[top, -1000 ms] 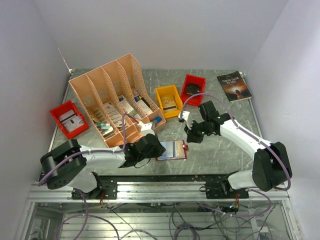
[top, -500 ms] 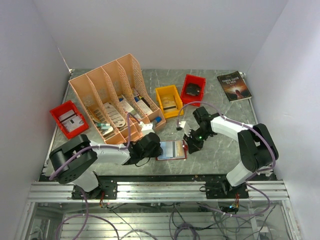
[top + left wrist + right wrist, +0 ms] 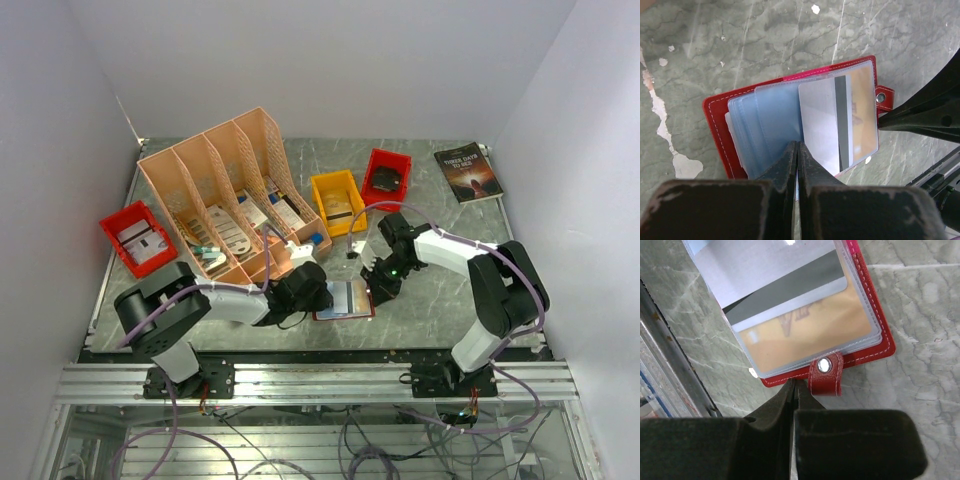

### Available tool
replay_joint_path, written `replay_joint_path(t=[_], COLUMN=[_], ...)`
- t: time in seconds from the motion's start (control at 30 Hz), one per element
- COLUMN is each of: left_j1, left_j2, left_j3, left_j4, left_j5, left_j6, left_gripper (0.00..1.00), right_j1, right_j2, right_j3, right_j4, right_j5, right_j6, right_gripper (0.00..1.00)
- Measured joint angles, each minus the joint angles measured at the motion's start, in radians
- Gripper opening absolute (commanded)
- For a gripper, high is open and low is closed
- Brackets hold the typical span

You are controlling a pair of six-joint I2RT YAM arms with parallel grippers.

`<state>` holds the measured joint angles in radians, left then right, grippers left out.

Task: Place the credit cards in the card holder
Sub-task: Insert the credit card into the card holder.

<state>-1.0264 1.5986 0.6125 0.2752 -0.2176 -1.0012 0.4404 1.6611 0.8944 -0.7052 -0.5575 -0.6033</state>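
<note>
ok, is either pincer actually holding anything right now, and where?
Nothing visibly held. Both shut: left pincer tip at the card holder's clear pockets, right pincer tip at its edge beside the snap tab.

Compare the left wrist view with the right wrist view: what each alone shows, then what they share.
Left wrist only: the shut left claw and the fanned clear pockets. Right wrist only: the snap tab up close. Both: a metal strip at the table edge, the red card holder, its snap stud, a grey striped card over an orange card, and the shut right claw.
</note>
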Motion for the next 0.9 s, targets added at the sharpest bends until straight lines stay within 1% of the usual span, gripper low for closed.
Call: replay_joint_path(t=[0.27,0.9], left_j1=[0.002,-0.033], left_j2=[0.032,0.106], left_j3=[0.036,0.150], left_j4=[0.002,-0.082], left_j5=[0.022,0.022], left_j6=[0.016,0.044], left_gripper=[0.07,0.08], right_j1=[0.006,0.007], right_j2=[0.013,0.017], right_j3=[0.013,0.019], right_j4=[0.000,0.000], right_j5=[0.001,-0.003], right_j6=[0.020,0.032], right_gripper=[0.00,0.01])
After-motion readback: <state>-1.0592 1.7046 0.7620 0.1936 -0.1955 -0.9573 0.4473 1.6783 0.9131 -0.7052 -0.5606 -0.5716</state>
